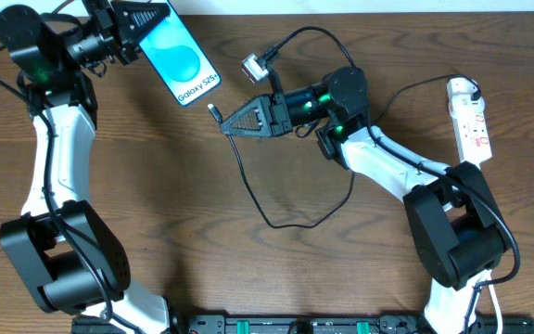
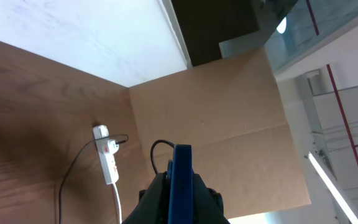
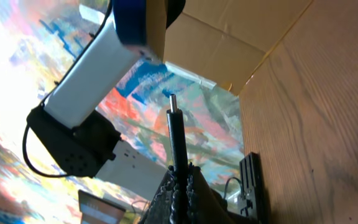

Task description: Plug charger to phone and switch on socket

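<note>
Two arms reach over the wooden table from bases at its near edge. The left arm rises along the left side, bends at its elbow and turns its wrist to the right at the far left corner. There the left gripper is clamped on the upper end of the phone. The phone's teal screen faces up and its lower end slants toward the table's middle. In the left wrist view the phone shows edge-on, pinched between the two fingers.

The right arm stretches from the near right corner diagonally toward the centre, its wrist pointing left. The right gripper is closed on the charger just behind its plug tip, which sticks out toward the phone's lower end, near it but not touching. The cable trails from the gripper in a loop across the table. The right wrist view shows the plug upright between the pinched fingers.

The socket lies by the far right edge, well apart from both grippers.
</note>
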`<state>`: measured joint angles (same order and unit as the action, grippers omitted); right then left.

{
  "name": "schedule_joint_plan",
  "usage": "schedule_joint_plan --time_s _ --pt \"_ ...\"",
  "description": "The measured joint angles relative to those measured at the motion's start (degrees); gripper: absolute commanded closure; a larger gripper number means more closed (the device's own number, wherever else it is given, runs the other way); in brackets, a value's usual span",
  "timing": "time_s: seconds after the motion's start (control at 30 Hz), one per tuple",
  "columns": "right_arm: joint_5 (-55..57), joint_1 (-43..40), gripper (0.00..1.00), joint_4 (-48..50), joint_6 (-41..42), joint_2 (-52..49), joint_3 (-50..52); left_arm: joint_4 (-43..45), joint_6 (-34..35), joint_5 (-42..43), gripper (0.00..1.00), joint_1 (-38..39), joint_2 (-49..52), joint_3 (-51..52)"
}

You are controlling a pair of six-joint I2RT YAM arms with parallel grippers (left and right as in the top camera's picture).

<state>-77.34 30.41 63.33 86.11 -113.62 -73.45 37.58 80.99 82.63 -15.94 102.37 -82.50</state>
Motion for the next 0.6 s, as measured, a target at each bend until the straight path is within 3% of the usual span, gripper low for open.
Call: schedule_joint_plan --time_s 0.6 --pt "1.4 0.0 0.99 1.2 0.8 0.0 0.0 0.0 -2.8 -0.7 0.93 0.0 0.0 0.0"
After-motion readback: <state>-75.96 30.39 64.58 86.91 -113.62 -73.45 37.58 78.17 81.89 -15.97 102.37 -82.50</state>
